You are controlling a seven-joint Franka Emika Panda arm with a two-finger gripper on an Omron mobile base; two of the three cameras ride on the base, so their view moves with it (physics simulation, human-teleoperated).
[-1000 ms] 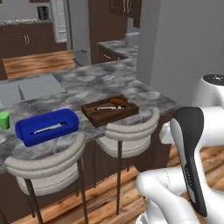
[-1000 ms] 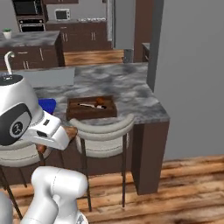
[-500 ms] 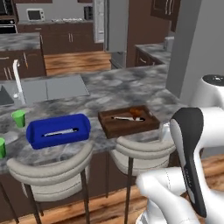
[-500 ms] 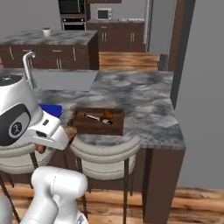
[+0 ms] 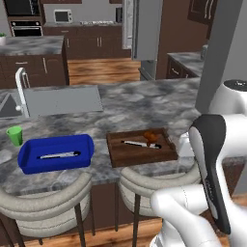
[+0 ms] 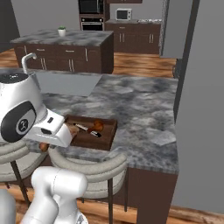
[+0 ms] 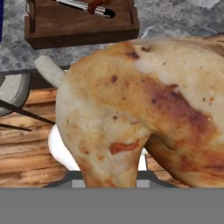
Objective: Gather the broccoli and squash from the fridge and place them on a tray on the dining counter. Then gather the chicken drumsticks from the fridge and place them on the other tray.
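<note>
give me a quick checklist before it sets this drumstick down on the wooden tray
1. Drumstick held: ok, the chicken drumstick sits right against the hand camera, gripper shut on it.
2. Right target in sight: ok, the dark brown wooden tray lies on the dining counter, beside the blue tray.
3. Room in the wooden tray: ok, it holds one small orange-brown piece and a utensil, with bare floor left.
4. Hand over the tray: not ok, in the hand view the tray lies ahead, with a stool below.
5. Path over the stool: cannot tell.
</note>
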